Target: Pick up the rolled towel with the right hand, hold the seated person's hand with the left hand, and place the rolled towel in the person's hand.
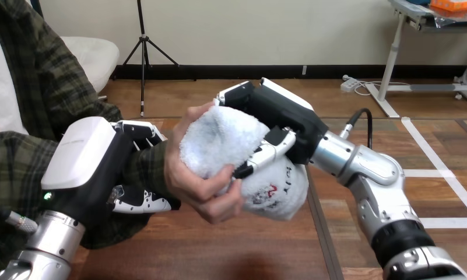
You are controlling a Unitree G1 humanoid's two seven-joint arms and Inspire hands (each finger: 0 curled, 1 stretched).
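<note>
The rolled white towel lies in the person's hand, whose fingers curl under and around it in the middle of the head view. My right hand comes in from the right and is shut on the towel, thumb across its front and fingers over its far side. My left hand sits at the left, its fingers and thumb curled round the person's forearm in a dark plaid sleeve, just behind the wrist.
The wooden table runs below both hands, with a seam between two tabletops under the towel. The person sits at the left side, their sleeve reaching in over the table's left part.
</note>
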